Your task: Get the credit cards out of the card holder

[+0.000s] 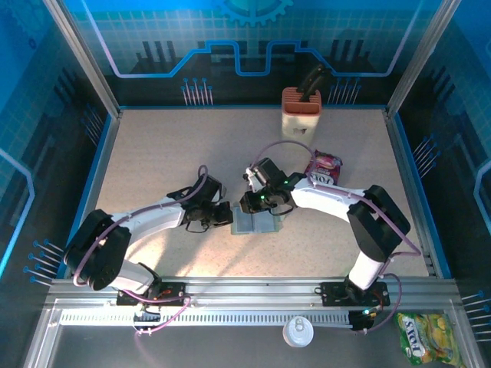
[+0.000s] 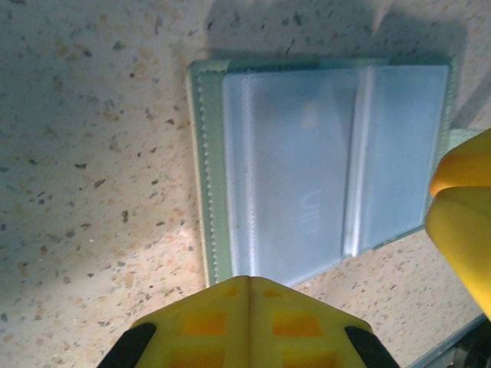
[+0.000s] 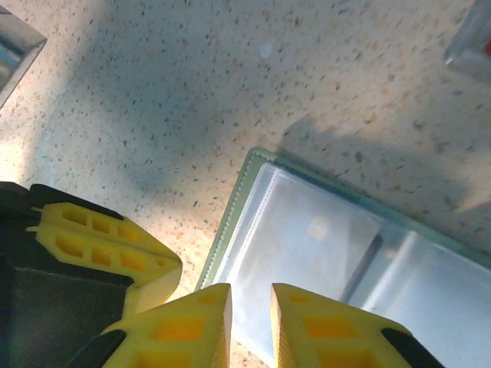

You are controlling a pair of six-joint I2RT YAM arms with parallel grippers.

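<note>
1. Blue panel walls with circuit-like line patterns close in a speckled beige surface (image 1: 169, 153) on the left, right and far sides.
2. At the middle of the surface lies the card holder (image 1: 249, 224), flat and opened out, between the ends of the two arms.
3. Seen from the left wrist, the card holder (image 2: 322, 169) is a grey-green panel with a stitched border. Frosted, pale blue-grey clear pockets cover it, with a seam running across them. I cannot tell what the pockets hold.
4. The left arm (image 1: 153, 218) reaches in from the near left, and its head sits at the holder's left edge.
5. The left jaws are clenched: the yellow fingers (image 2: 207, 322) meet along a thin line, and their tip sits at the holder's border. I cannot tell whether they pinch that edge or only rest at it.
6. The right arm (image 1: 330, 198) bends in from the near right, with its head over the far part of the holder.
7. The right jaws stand slightly apart: a narrow slit shows between the yellow fingers (image 3: 322, 330), just over the clear pocket of the card holder (image 3: 330, 253). Nothing shows in the slit.
8. The two pairs of fingers are close together, with a left finger (image 3: 107, 245) just beside the right pair.
9. Well apart at the far edge stands a tall orange-and-cream block (image 1: 301, 115). A purple-red snack packet (image 1: 324, 166) lies just beyond the right arm.
10. A white round lid (image 1: 298, 332) and a yellow-green packet (image 1: 426, 337) lie nearer than the arm bases.
</note>
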